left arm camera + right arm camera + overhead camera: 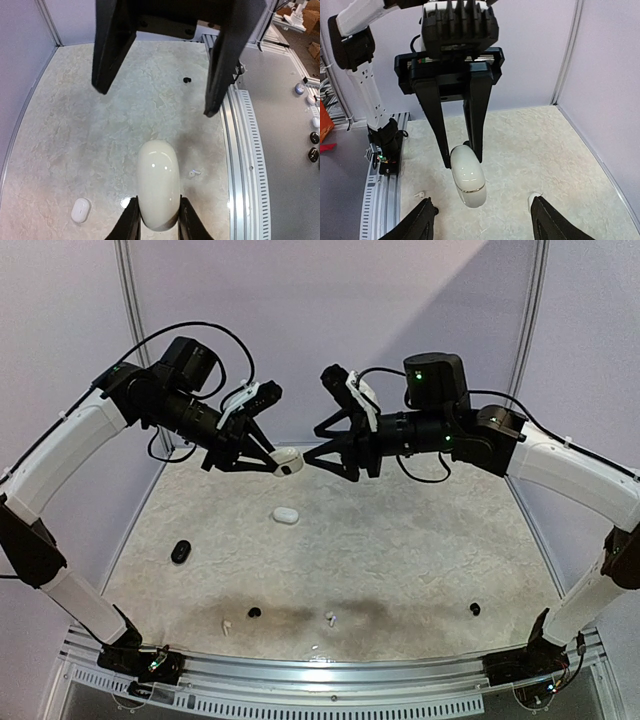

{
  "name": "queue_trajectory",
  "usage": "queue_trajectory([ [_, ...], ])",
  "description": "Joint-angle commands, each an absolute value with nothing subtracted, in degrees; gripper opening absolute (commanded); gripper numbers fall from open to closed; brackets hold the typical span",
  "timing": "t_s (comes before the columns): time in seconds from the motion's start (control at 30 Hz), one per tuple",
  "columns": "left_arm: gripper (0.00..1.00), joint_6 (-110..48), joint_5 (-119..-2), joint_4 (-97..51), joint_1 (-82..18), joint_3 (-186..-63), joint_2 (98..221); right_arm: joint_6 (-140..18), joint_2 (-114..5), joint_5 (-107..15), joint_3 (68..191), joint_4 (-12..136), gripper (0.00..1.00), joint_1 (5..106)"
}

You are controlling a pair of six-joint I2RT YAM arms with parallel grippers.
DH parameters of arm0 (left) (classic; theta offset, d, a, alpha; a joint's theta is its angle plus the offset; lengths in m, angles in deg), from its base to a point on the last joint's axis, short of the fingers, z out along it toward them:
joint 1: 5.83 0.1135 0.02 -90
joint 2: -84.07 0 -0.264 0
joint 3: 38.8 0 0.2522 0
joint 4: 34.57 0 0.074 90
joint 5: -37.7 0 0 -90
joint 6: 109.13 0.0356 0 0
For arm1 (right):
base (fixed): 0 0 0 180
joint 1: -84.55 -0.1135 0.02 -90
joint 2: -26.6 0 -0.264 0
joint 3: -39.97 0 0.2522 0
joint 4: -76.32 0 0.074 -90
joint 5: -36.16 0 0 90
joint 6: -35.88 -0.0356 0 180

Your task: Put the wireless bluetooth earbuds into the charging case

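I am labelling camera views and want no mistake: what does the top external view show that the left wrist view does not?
Only top external: the black case and the black earbud nearest it. Only left wrist: small items beyond the rail. Both: the left end effector shut on a white case, the open right end effector, a second white case on the table.

white case (287, 462) aloft, earbuds (330, 618) scattered below
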State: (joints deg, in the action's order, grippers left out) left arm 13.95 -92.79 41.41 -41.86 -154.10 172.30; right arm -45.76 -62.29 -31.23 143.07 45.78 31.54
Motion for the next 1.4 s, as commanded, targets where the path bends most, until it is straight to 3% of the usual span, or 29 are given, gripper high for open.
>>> queue_trajectory([
  [0.0, 0.0, 19.2, -95.7, 46.0, -43.1, -155.8, 173.0, -50.6, -65.9, -22.3, 146.1, 45.1, 0.64, 32.4],
  [0.27, 0.0, 17.9, -95.5, 45.4, -43.2, -155.7, 172.9, -49.8, -70.1, -17.9, 148.5, 44.4, 0.58, 32.5],
  [0.4, 0.0, 17.6, -95.4, 45.0, -43.2, -155.4, 173.1, -49.7, -70.7, -17.5, 148.6, 44.5, 0.47, 32.5],
  [0.67, 0.0, 16.6, -95.7, 44.5, -43.2, -155.4, 173.2, -49.3, -72.2, -17.4, 150.2, 43.0, 0.15, 32.5],
  [0.77, 0.0, 15.5, -96.3, 44.1, -43.2, -155.2, 173.0, -49.1, -72.3, -18.0, 150.5, 42.5, 0.11, 32.4],
  [0.8, 0.15, 14.8, -96.7, 43.9, -43.1, -154.9, 172.9, -49.1, -72.0, -18.3, 150.5, 42.8, 0.1, 32.5],
  [0.83, 0.43, 13.3, -96.9, 43.1, -42.8, -154.1, 172.4, -49.1, -71.7, -18.7, 150.4, 43.1, 0.07, 32.5],
  [0.87, 0.6, 12.3, -97.5, 41.9, -42.5, -153.0, 171.7, -49.1, -71.4, -19.1, 150.3, 43.6, 0.05, 32.5],
  [0.93, 0.76, 10.3, -99.3, 37.4, -41.1, -148.3, 168.7, -49.1, -70.2, -19.7, 149.4, 45.7, 0.01, 32.5],
  [1.17, 0.97, -13.2, -100.5, -4.9, -36.5, -120.5, 150.7, -55.3, -64.3, -21.0, 141.1, 64.0, 0.0, 32.6],
  [1.23, 0.94, -19.6, -101.9, -13.7, -36.5, -116.5, 149.3, -58.4, -63.6, -21.7, 139.3, 70.1, 0.0, 32.5],
  [1.37, 0.71, -35.2, -105.2, -31.2, -36.5, -112.2, 151.3, -63.2, -64.4, -21.9, 137.7, 79.0, 0.0, 32.1],
])
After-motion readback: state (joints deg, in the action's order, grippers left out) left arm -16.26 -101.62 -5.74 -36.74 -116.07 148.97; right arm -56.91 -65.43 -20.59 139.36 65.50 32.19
